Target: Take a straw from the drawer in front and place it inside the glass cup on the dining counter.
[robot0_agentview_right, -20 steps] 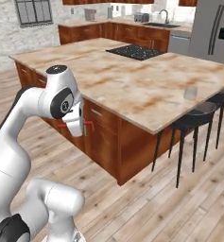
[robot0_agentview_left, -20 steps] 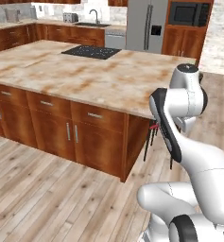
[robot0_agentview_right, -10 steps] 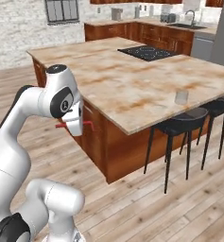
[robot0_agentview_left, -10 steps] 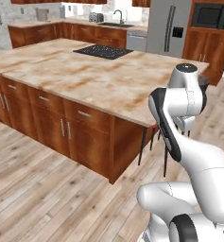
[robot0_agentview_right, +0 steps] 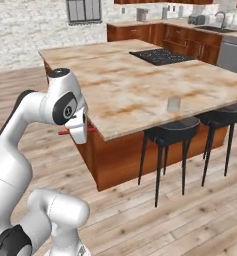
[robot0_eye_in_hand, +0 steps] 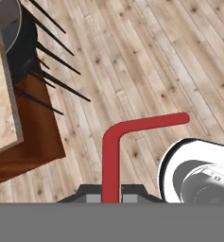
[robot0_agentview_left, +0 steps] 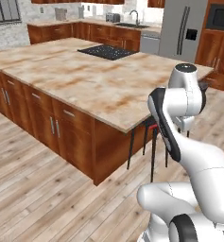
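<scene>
Here the gripper [robot0_eye_in_hand: 110, 198] fingers are clamped together on the bent red straw [robot0_eye_in_hand: 114, 142], held beside the dining counter [robot0_agentview_right: 125, 95] corner.

Base views flanking the dining counter [robot0_agentview_left: 90, 85]; hand view floorward.

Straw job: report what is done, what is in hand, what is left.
Done: the straw is out of the drawer, clamped in the shut gripper. In hand: it hangs over the wood floor beside the dining counter. Left: reach the glass cup near the stools and drop the straw in.
</scene>
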### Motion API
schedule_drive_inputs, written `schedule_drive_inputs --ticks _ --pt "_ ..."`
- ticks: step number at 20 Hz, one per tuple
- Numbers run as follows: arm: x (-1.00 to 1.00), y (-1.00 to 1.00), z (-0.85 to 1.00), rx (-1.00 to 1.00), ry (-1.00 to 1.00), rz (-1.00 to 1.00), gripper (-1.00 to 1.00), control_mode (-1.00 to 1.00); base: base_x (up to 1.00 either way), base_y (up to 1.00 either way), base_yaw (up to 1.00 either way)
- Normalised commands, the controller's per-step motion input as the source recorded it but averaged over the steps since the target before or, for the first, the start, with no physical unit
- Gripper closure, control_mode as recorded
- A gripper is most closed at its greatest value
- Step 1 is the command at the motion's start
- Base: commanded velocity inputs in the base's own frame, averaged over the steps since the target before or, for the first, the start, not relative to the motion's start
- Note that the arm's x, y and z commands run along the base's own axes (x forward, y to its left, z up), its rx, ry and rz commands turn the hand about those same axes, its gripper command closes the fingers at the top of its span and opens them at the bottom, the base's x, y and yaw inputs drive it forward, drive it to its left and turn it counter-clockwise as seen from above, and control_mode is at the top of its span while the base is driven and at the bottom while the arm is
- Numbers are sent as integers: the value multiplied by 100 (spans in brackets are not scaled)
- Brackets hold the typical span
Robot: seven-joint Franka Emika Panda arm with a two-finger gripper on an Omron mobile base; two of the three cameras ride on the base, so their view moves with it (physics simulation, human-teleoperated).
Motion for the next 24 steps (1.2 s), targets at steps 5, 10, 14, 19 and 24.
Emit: schedule_drive_inputs --ticks 5,10,14,19,24 --pt "0 0 0 0 0 0 100 100 4 -100 35" --pt "0 0 0 0 0 0 100 100 19 -100 38" --pt "0 0 0 0 0 0 100 100 26 -100 39" --pt "0 0 0 0 0 0 100 100 23 -100 34" --pt "0 0 0 0 0 0 100 100 13 -99 29"
